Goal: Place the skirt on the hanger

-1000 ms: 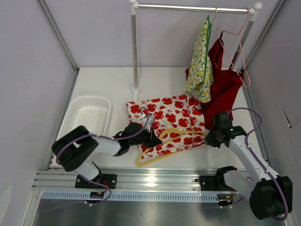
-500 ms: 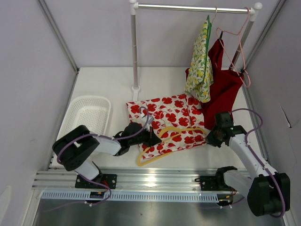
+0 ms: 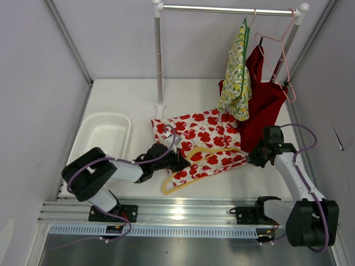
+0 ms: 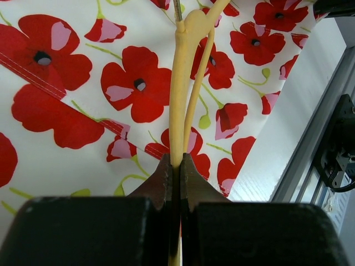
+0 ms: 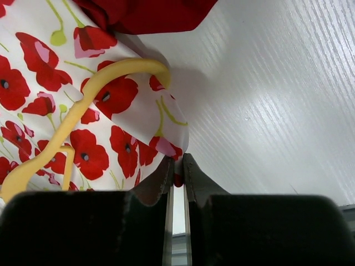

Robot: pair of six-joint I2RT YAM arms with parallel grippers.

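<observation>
The skirt (image 3: 205, 133), white with red poppies, lies spread on the table in front of the rack. A yellow hanger (image 3: 206, 155) lies over its near part. My left gripper (image 3: 178, 162) is shut on the hanger's thick arm (image 4: 177, 127), with the skirt (image 4: 83, 111) beneath it. My right gripper (image 3: 256, 158) is shut on the skirt's right corner (image 5: 169, 144), lifted a little off the table. The hanger's curved end (image 5: 116, 72) rests on the cloth just left of that corner.
A white basket (image 3: 105, 136) stands at the left. On the rack (image 3: 159, 55) at the back hang a yellow-green floral garment (image 3: 237, 77), a red garment (image 3: 266, 100) and a pink hanger (image 3: 283, 50). A metal rail (image 3: 183, 213) runs along the near edge.
My right gripper has moved right and away with the skirt's corner, pulling the cloth that way. The hanger has shifted slightly right. The left gripper has stayed put.
</observation>
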